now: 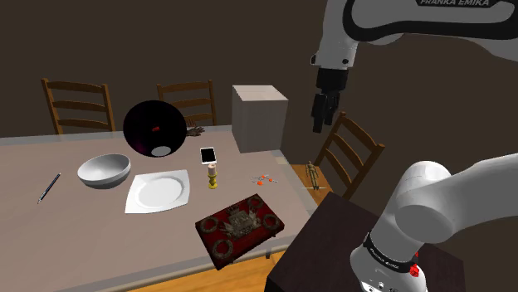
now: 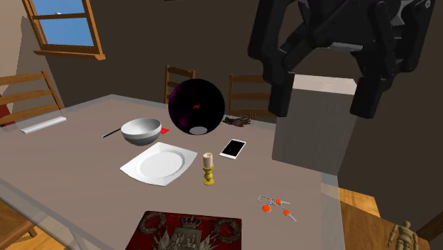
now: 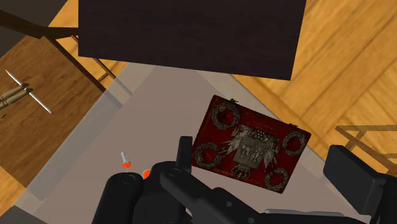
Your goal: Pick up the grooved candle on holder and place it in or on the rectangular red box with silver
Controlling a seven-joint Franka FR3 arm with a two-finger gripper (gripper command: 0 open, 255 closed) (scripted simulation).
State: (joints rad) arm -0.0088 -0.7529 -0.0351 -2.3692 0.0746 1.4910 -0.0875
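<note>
Now my black gripper (image 1: 322, 120) hangs high up over the near side of the flat grey table (image 1: 83, 224). My two fingers (image 2: 280, 96) are spread wide apart, with nothing between them. The small pale candle on its yellow holder (image 1: 213, 174) stands upright on the table, far below me. It is between the white square plate (image 1: 158, 191) and some little orange bits (image 1: 264, 177), just beside a white phone (image 1: 207, 155). The flat dark red box with silver patterns (image 1: 241, 224) lies near the candle, by the table edge next to my dark stand (image 1: 328, 240).
</note>
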